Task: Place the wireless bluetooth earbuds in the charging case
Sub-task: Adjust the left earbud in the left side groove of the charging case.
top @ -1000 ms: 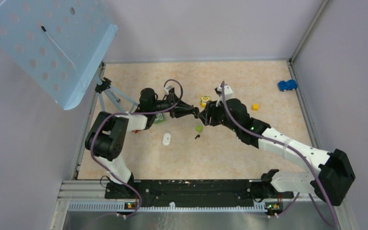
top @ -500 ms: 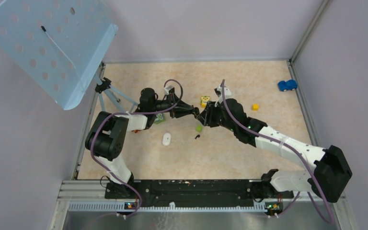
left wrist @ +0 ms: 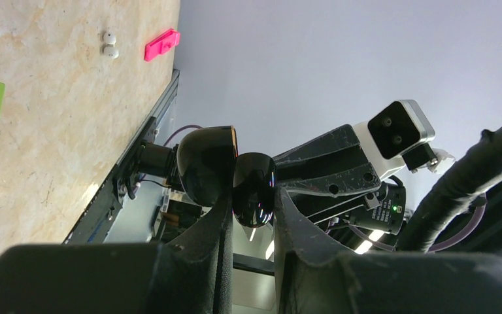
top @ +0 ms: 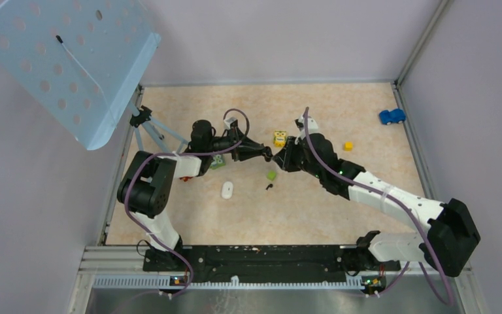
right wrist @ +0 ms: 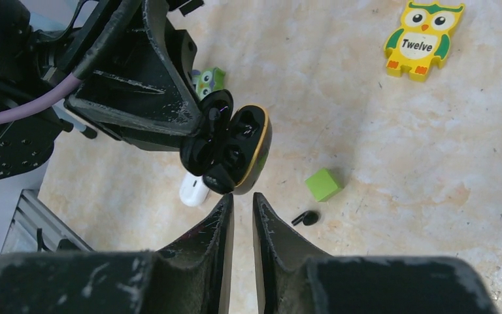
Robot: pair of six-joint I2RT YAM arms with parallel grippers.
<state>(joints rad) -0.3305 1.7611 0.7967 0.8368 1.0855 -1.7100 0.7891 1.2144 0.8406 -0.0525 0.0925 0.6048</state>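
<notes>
The only writing that can be read is "Twelve", on the belly of a yellow owl tile (right wrist: 425,39) lying on the surface (right wrist: 379,144) far up and right of the right end effector (right wrist: 240,196). That end effector's fingers are pressed nearly together with only a thin slit between them, and nothing shows in it.

Just above its tips hangs the charging case (right wrist: 235,150). It is glossy black with a gold rim and hinged open, with dark wells inside. Whether an earbud sits in them cannot be told. The left end effector (left wrist: 251,196) pinches the case's lower shell.

The right wrist view shows one earbud (right wrist: 304,218), tiny, black and comma-shaped, on the surface just right of the right end effector's tips. It lies near a green cube (right wrist: 322,184) but does not touch it. A white oval object (right wrist: 193,190) lies left of the tips.

Only the left wrist view shows a pink block (left wrist: 162,44). Only the top view shows a blue toy car (top: 391,116), well apart from both end effectors.
</notes>
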